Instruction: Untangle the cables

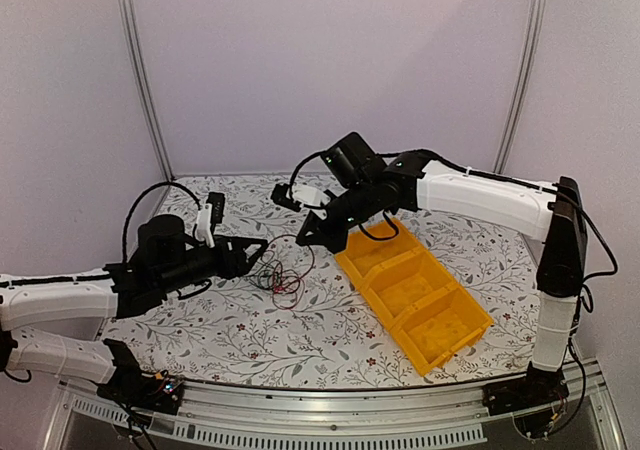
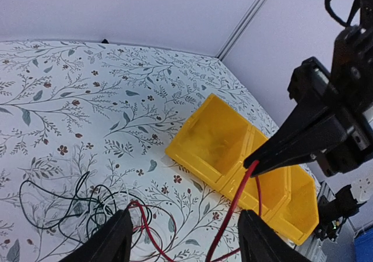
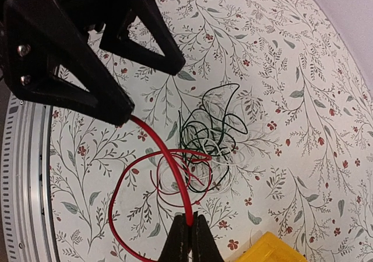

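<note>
Right pincer (image 3: 186, 218), pressed shut on the red cable (image 3: 168, 157), holds that strand running straight ahead toward the spread, empty left pincer (image 3: 151, 94), with the black and white cables (image 3: 210, 134) heaped on the bench (image 3: 291, 70) just beside that line.

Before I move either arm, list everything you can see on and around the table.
red cable: one, red, rising from the pile to the right tool
black cable: one, black, looped in the pile mid-table
white cable: one, white, faint in the same pile
bin: one, yellow, three compartments, right of the pile
tablecloth: one, white with leaf print, covering the table
left tool: one, black, open, just left of the pile
right tool: one, black, shut on the red cable
</note>
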Motion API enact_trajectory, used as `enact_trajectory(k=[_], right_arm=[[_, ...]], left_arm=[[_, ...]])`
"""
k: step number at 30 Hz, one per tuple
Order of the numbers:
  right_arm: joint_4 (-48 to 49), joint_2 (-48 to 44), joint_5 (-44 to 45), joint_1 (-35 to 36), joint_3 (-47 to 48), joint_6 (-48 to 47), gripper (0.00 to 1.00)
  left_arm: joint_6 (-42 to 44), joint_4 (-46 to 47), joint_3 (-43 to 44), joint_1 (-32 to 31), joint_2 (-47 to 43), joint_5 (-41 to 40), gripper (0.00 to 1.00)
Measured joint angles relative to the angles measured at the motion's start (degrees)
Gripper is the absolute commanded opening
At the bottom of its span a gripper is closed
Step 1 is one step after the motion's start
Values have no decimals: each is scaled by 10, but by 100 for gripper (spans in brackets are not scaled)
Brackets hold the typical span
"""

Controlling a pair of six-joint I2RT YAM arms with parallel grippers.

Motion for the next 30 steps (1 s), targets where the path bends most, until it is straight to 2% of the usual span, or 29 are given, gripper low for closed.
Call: enact_trajectory(k=[6, 12, 16, 20, 25, 30], right_arm=[[-6, -1, 16, 0, 55, -13, 0], [-10, -28, 29, 0, 71, -25, 0], [-18, -46, 30, 0, 85, -31, 0], [-19, -52, 33, 0, 120, -40, 0], [-19, -75, 63, 0, 171, -71, 0], [-5, -94, 97, -13, 278, -101, 0]], left_arm=[[-13, 37, -25, -14, 59, -26, 62], [-51, 54, 39, -21, 218, -59, 60], [-67, 76, 86, -30, 336, -69, 52], [-77, 89, 108, -31, 416, -72, 42], [-88, 115, 119, -32, 458, -73, 40], [-93, 136, 120, -32, 470, -75, 39]])
